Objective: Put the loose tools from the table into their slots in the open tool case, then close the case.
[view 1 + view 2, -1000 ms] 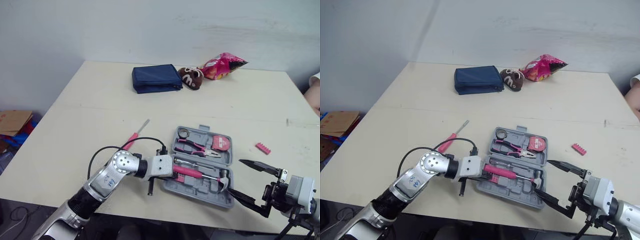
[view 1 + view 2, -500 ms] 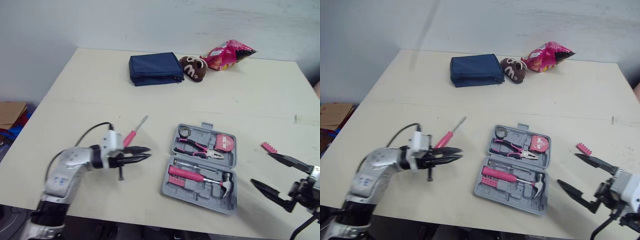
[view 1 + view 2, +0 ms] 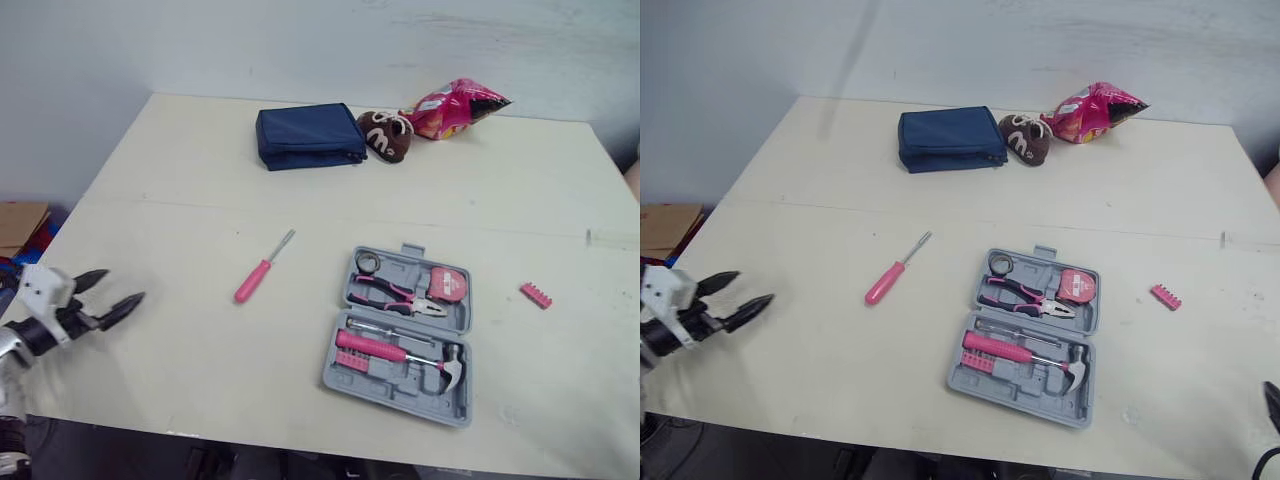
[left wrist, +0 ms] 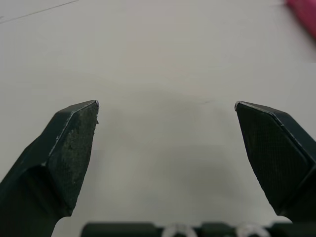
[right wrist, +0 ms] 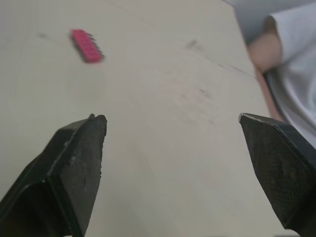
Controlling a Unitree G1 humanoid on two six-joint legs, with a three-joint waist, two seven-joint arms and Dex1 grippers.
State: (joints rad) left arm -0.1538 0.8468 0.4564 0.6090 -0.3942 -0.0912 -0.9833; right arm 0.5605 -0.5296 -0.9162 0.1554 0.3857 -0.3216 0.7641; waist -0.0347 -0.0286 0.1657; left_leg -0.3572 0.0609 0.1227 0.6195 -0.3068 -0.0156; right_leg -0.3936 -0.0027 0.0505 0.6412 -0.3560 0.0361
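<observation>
- The left gripper (image 3: 120, 285) is hovering at the lower left of the frame, its black fingers spread wide apart and empty.
- The right gripper (image 5: 170, 118) is likewise gaping empty, with the small pink ribbed bit strip (image 5: 87, 45) lying ahead of it.
- The open grey plastic tool case (image 3: 398, 386) is sitting at lower centre, the pink-handled screwdriver (image 3: 253, 279) lying loose to its left, apart.

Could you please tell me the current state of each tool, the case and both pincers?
tool case: open, lying flat.
hammer: seated in the case.
pliers: seated in the case.
tape measure: seated in the case.
screwdriver: loose on the table, left of the case.
bit holder: loose on the table, right of the case.
left pincer: open, empty.
right pincer: open, empty.
</observation>
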